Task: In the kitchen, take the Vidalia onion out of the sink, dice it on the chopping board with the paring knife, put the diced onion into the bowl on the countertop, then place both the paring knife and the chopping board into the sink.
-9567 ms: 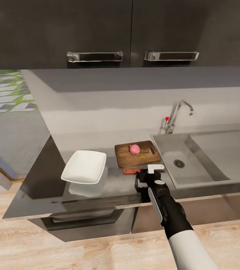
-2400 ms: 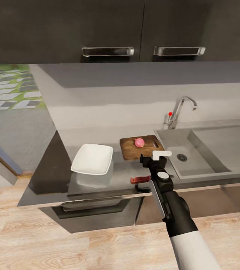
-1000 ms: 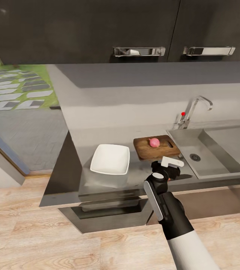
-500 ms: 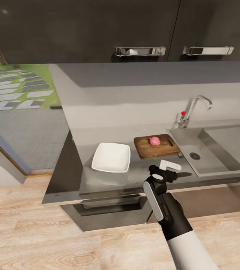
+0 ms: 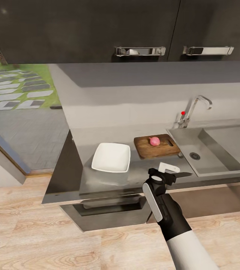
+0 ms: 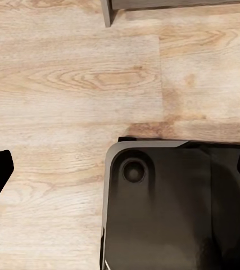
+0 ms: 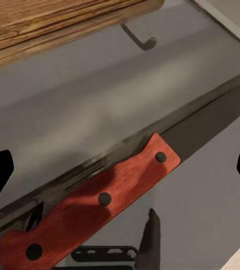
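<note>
Since a second ago the right gripper (image 5: 168, 175) has drawn slightly nearer the worktop's (image 5: 108, 180) front edge; the view is otherwise unchanged. The paring knife (image 7: 91, 205) lies flat on the worktop between the spread fingers, not yet clamped. The right forearm reaches forward, wrist pitched down. The Vidalia onion (image 5: 154, 141) rests on the chopping board (image 5: 155, 147), beside the bowl (image 5: 111, 157).
</note>
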Available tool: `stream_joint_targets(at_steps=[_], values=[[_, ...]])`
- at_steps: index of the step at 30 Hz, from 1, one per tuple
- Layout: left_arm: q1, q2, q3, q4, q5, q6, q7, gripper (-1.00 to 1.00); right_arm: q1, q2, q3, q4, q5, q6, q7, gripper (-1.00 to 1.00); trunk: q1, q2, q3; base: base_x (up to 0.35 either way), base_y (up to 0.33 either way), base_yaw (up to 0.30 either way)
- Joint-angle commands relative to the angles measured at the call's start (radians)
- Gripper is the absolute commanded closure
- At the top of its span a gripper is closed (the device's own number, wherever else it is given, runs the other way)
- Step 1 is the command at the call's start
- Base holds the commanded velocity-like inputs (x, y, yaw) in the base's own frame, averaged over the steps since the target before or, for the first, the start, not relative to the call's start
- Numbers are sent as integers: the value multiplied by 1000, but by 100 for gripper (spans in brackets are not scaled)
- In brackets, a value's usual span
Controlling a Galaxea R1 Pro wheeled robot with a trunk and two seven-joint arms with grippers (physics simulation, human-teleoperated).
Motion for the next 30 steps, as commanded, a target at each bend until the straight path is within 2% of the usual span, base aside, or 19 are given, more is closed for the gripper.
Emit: stream_joint_targets(at_steps=[1,8,13,30], values=[[0,1,-2,-1,7,-1,2,-100,-1,0,1,0,-6,6,-7,-100,1,-2,-2,0,0,0],[0,1,-2,-3,7,-1,2,-100,-1,0,-1,1,-22,5,-7,-100,1,-2,-2,0,0,0],[0,1,-2,-2,7,-1,2,-100,-1,0,-1,1,-74,6,-5,-100,1,-2,-2,0,0,0],[0,1,-2,-1,7,-1,2,-100,-1,0,-6,0,-83,6,-5,-100,1,-2,-2,0,0,0]])
